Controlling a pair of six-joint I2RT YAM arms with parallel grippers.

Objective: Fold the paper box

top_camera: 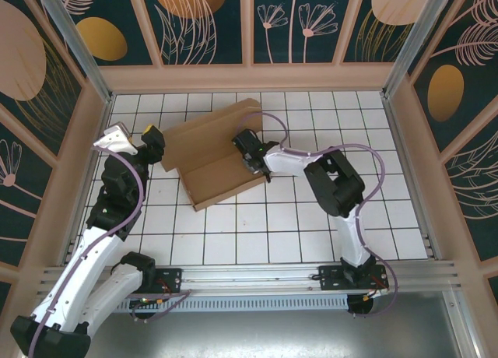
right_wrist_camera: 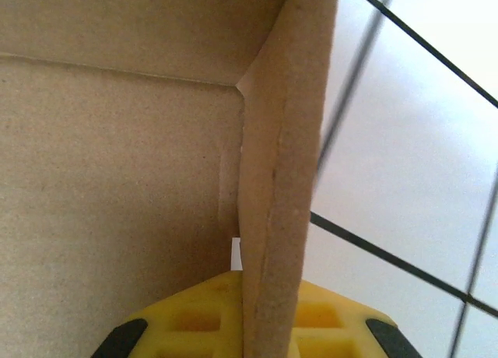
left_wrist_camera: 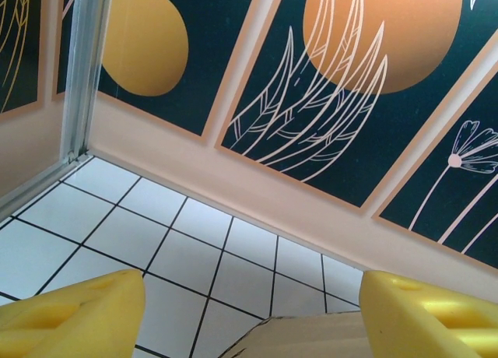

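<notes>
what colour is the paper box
Plain brown cardboard; the paper box shows best in the top external view.

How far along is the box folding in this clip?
Partway. Done: the paper box already has creased panels standing off the table. In hand: the right claw is shut on an upright side flap; the left claw hangs open at the box's left edge. Left: it is open, not a closed box.

Two robot arms w/ white shells & black joint housings: L arm (top_camera: pixel 93 249), R arm (top_camera: pixel 354 233). Thin lilac cable (top_camera: pixel 381 167) loops along each. Black bases (top_camera: pixel 346 276) on silver rail (top_camera: pixel 257 276) at tabletop's near edge. L gripper (top_camera: pixel 152 144) & R gripper (top_camera: pixel 247 152): black bodies, yellow fingers (left_wrist_camera: pixel 78 311) w/ moulded recesses; black insets (right_wrist_camera: pixel 124 338) on R pair.
</notes>
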